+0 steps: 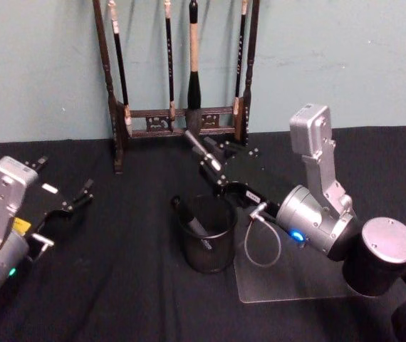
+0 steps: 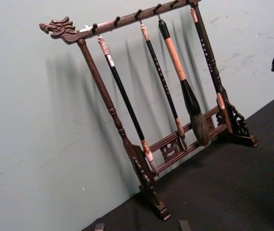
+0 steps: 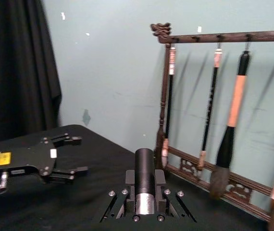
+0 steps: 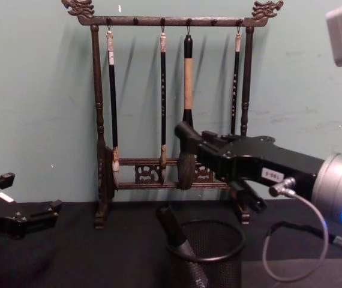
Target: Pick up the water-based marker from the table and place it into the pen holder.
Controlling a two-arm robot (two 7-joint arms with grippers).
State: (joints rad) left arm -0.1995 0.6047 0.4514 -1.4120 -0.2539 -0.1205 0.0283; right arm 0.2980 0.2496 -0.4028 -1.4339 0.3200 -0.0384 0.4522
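One marker is clenched in the right gripper, held above and just behind the single pen holder on the black tabletop. A second marker leans inside the pen holder. Left of the pen holder, the left gripper hovers released. Four brushes hang on the rack behind it.

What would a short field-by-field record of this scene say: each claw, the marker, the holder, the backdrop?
right claw: shut on a marker, raised above and behind the pen holder
left claw: open, idle at the table's left side
pen holder: upright on the black table, one marker already leaning inside
held marker: dark barrel, tip pointing toward the wall
backdrop: brush rack with four hanging brushes
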